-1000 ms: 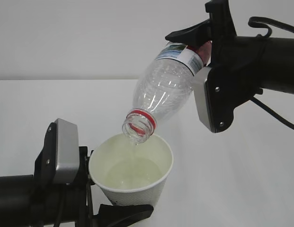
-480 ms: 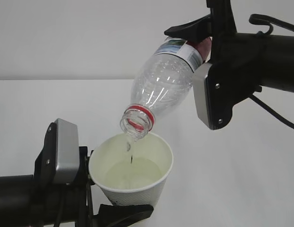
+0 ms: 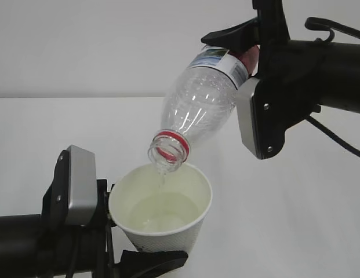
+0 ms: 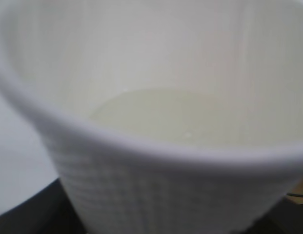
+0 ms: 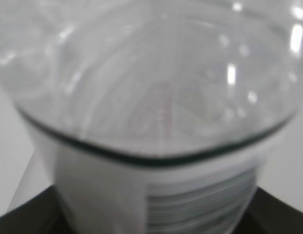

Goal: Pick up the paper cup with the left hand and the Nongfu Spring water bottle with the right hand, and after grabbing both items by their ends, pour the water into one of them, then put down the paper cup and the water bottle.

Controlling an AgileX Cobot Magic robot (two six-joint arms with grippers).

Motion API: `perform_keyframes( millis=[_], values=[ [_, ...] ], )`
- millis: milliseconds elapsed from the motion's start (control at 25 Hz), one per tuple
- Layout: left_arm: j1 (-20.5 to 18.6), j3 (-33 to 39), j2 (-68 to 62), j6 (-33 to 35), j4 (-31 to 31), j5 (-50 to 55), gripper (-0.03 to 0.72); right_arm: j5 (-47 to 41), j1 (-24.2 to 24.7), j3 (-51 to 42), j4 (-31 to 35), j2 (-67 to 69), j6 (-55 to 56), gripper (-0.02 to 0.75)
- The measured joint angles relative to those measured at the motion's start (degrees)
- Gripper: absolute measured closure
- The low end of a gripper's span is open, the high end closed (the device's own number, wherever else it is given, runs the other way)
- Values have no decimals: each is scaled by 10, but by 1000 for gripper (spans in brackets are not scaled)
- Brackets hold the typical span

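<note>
My left gripper [image 3: 152, 256] is low at the front left, shut on the base of the white paper cup [image 3: 168, 234], which it holds upright. Water [image 3: 162, 213] lies pale in the cup's bottom. My right gripper [image 3: 240, 58] is shut on the labelled end of the Nongfu Spring water bottle [image 3: 200, 107]. The bottle slants down to the left, its red-ringed open mouth [image 3: 169, 152] just above the cup's far rim, with a thin dribble below it. The left wrist view is filled by the cup [image 4: 156, 195] and the water [image 4: 166, 117]. The right wrist view is filled by the bottle [image 5: 156, 97].
A white table [image 3: 52, 127] spreads under both arms, with a plain white wall behind. A black cable [image 3: 336, 139] loops off the right arm. A grey block [image 3: 81, 185] sits on the left gripper beside the cup.
The bottle has risen slightly with its mouth still over the cup. The stream from it is still a thin dribble. The left gripper and cup have not moved.
</note>
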State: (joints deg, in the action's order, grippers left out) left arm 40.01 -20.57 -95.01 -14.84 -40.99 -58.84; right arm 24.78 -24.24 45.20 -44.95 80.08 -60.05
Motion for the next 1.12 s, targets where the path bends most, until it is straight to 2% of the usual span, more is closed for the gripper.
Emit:
perform_keyframes(
  millis=[1120],
  values=[
    [0,0,0,0,0,1,160,0,0,0,0,0,-18,271]
  ],
)
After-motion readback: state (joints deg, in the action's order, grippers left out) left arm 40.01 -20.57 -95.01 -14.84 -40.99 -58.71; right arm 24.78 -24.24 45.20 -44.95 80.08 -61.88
